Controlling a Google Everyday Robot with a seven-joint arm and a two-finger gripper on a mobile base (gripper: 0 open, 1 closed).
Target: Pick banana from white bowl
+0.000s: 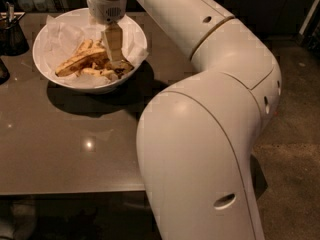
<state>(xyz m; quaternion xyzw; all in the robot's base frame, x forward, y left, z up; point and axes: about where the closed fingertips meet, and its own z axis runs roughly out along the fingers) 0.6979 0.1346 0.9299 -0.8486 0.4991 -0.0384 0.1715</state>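
The gripper (116,55) is down in the white bowl (41,66), in the grasping step beside the banana (79,62); I cannot tell its grip, so next it needs a firm hold, then a lift.

I can read no text, label, brand or number from here, not on the arm (210,134), the white bowl (41,59) or the bench (60,149). The gripper (116,59) hangs inside the white bowl.
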